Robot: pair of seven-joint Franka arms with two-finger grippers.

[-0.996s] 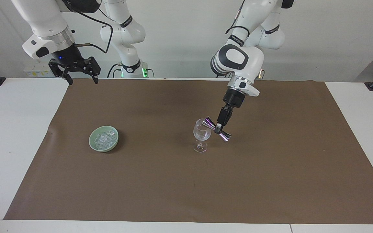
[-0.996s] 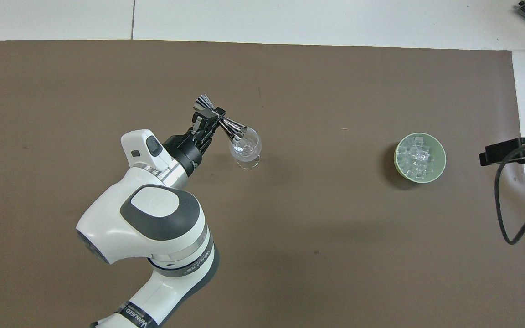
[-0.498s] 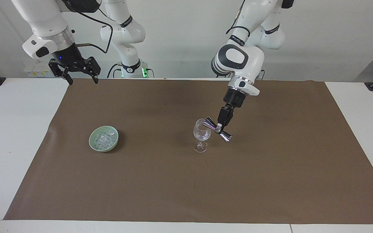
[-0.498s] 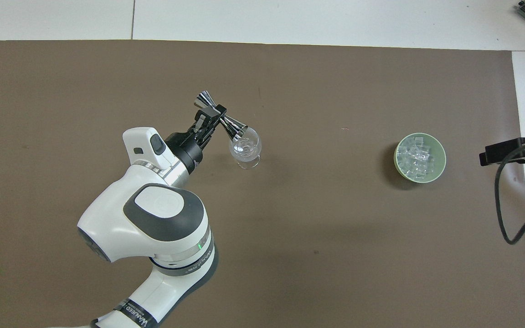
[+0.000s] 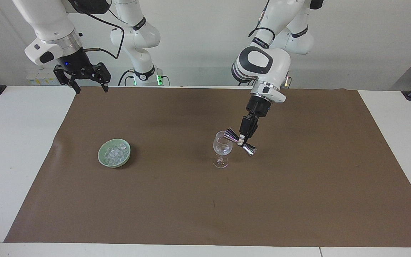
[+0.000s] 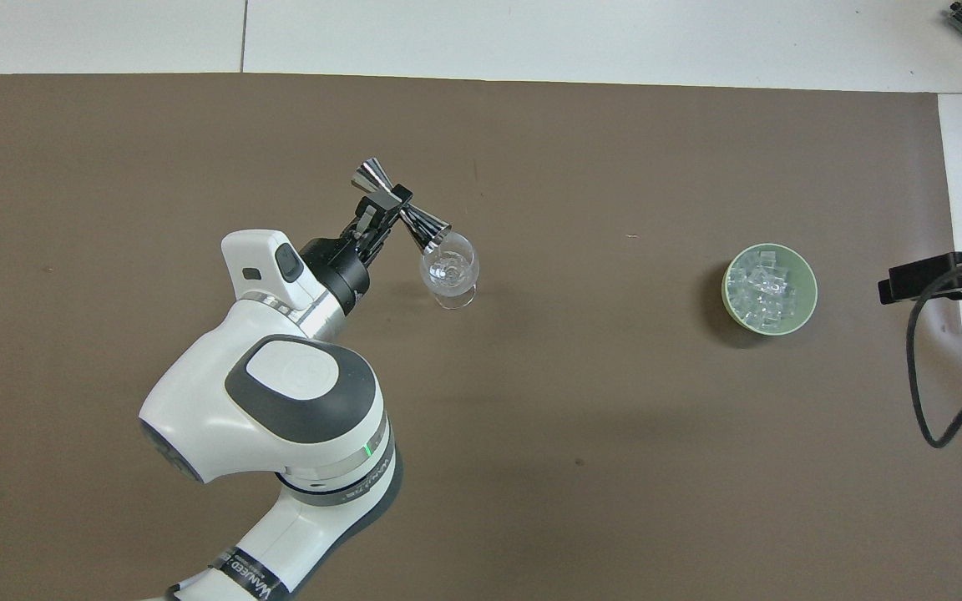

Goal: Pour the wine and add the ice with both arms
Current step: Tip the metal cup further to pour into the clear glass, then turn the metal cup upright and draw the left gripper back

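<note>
The left claw (image 5: pixel 241 141) is clamped on the narrow waist of a shiny metal jigger (image 5: pixel 240 142), which it holds tipped on its side in the air. One cone of the jigger points at the rim of the glass (image 5: pixel 222 149), its mouth at or just over the rim; the other cone sticks out away from the glass, toward the left arm's end of the worktop (image 5: pixel 13 150). In the overhead view the left claw (image 6: pixel 384 205) grips the jigger (image 6: pixel 402 209) just beside the glass (image 6: pixel 449 269), with the lower cone's mouth overlapping the rim. The glass stands upright on the brown mat (image 5: pixel 298 200), directly below and beside the claw. Something clear shows in its bowl, but whether it is liquid or only glints cannot be told.

The right claw (image 5: pixel 89 88) waits with its fingers apart and nothing in them, raised near the mat's edge at the right arm's end of the worktop. The ice (image 5: pixel 115 153) lies heaped in a pale green bowl (image 5: pixel 102 151) on the mat, well apart from the left claw, toward the right arm's end, and about as far from the robots as the spot the right claw hangs over. In the overhead view the ice (image 6: pixel 763 288) fills the bowl (image 6: pixel 807 288), and only the right claw's black edge (image 6: pixel 919 280) shows beside it.
</note>
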